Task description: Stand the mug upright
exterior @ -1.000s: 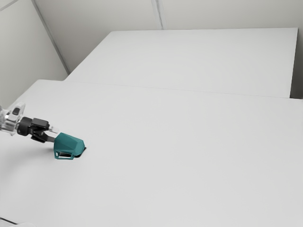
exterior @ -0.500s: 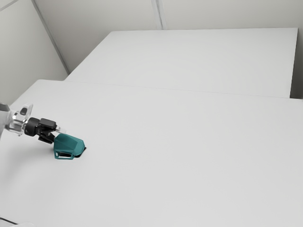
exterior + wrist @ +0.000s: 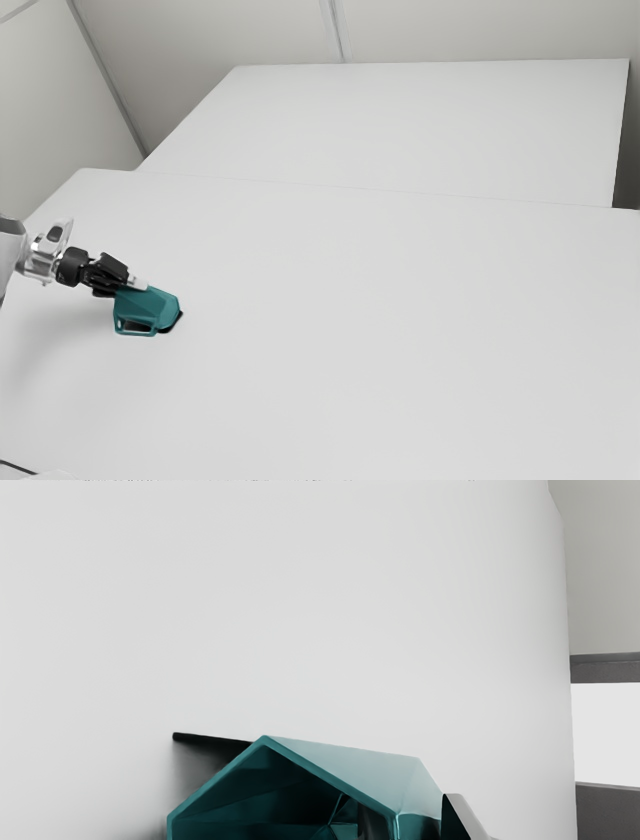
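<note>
The teal faceted mug (image 3: 155, 303) lies on its side on the white table (image 3: 400, 320), its handle (image 3: 135, 334) low on the near side in the exterior view. Its mouth faces the hand. My gripper (image 3: 134, 287) is at the mouth's upper rim, coming from the exterior view's left. In the wrist view the mug (image 3: 350, 765) shows its open mouth, and the gripper (image 3: 415, 825) has one dark finger inside and the other against the outer side, shut on the wall between them. The inner finger is partly hidden by the rim.
Beside the mug, a thin black strip (image 3: 210, 739) shows against the table (image 3: 300, 605). Farther back in the exterior view stands another white surface (image 3: 420, 130), with pale walls (image 3: 480, 30) behind it.
My hand has moved toward the exterior view's right, onto the mug's rim, and the fingers have come together on its wall. The mug has shifted very slightly.
</note>
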Controlling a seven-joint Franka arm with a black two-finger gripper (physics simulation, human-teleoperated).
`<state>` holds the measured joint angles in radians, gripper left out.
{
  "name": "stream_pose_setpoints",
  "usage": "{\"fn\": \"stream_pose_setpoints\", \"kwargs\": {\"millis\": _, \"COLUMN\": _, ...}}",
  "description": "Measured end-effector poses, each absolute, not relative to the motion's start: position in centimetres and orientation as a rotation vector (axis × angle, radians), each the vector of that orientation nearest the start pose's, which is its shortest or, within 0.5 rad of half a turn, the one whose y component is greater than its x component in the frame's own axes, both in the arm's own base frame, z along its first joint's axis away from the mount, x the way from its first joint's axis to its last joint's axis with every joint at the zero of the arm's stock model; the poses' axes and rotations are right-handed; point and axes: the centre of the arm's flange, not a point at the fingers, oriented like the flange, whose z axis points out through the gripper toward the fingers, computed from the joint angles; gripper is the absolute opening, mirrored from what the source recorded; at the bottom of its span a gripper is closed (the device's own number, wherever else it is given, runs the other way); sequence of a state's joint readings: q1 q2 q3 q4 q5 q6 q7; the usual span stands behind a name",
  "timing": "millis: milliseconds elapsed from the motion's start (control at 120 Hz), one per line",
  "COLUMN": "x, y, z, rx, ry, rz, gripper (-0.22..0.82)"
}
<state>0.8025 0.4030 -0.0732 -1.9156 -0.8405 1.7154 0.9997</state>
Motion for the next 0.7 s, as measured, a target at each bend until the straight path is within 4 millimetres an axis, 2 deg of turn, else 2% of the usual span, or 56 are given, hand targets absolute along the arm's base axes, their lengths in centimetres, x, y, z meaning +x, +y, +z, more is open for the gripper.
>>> {"fn": "stream_pose_setpoints", "kwargs": {"millis": 175, "x": 47.6, "y": 32.6, "z": 29.0, "rx": 2.19, "ry": 0.119, "rz": 0.293, "gripper": -0.11}}
{"fn": "stream_pose_setpoints", "kwargs": {"millis": 275, "x": 48.1, "y": 31.9, "z": 30.8, "rx": 2.209, "ry": 0.089, "rz": 0.312, "gripper": -0.15}}
{"fn": "stream_pose_setpoints", "kwargs": {"millis": 575, "x": 50.8, "y": 27.3, "z": 36.9, "rx": 2.291, "ry": -0.072, "rz": 0.318, "gripper": -0.18}}
{"fn": "stream_pose_setpoints", "kwargs": {"millis": 700, "x": 52.0, "y": 24.5, "z": 40.1, "rx": 2.385, "ry": -0.195, "rz": 0.271, "gripper": -0.18}}
